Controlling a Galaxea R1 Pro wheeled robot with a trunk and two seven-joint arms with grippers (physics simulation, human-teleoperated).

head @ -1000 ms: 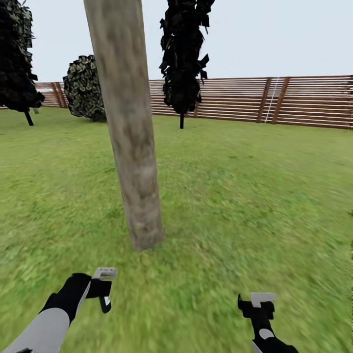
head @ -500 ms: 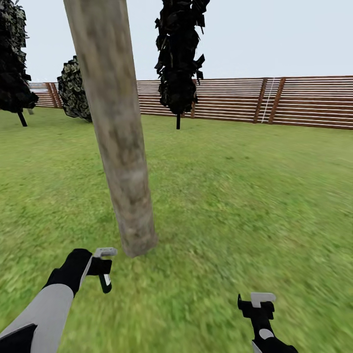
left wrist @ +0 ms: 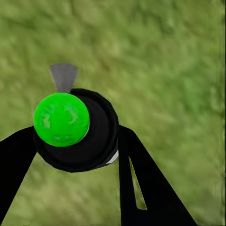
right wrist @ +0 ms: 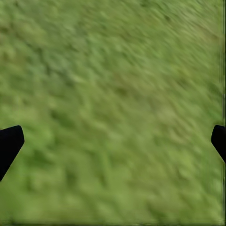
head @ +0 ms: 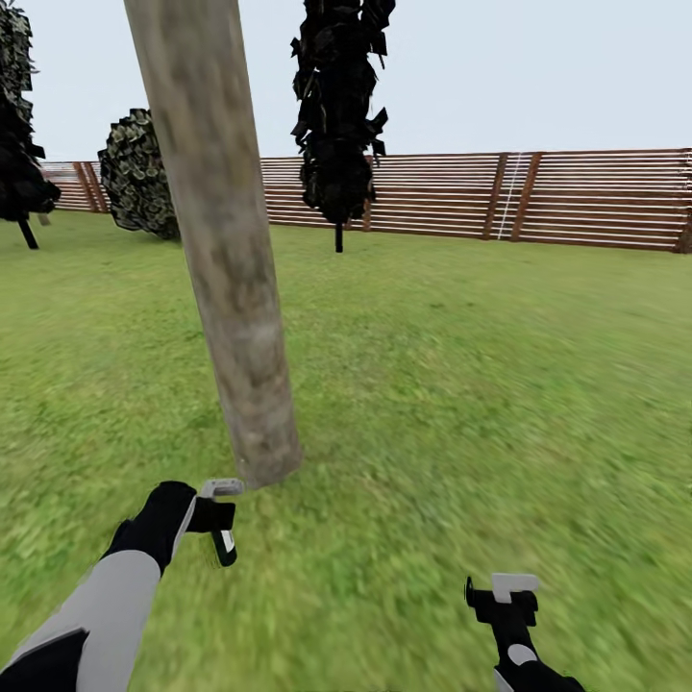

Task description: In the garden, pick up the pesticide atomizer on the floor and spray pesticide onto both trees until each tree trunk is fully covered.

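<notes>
The left gripper [head: 223, 524], clamped on the pesticide atomizer [left wrist: 75, 129], had risen toward the tree trunk [head: 226, 259] at frame left; spraying seemed imminent. The right gripper [head: 502, 601] hung spread apart.

Floor [head: 461, 404]: blurry green grass, running back to a brown slatted fence [head: 577, 197]. Thick grey-tan tree trunk [head: 226, 269] rises from it, leaning in view. Further back on the grass: a thin-trunked dark tree [head: 336, 125], a rounded bush [head: 139, 173].
</notes>
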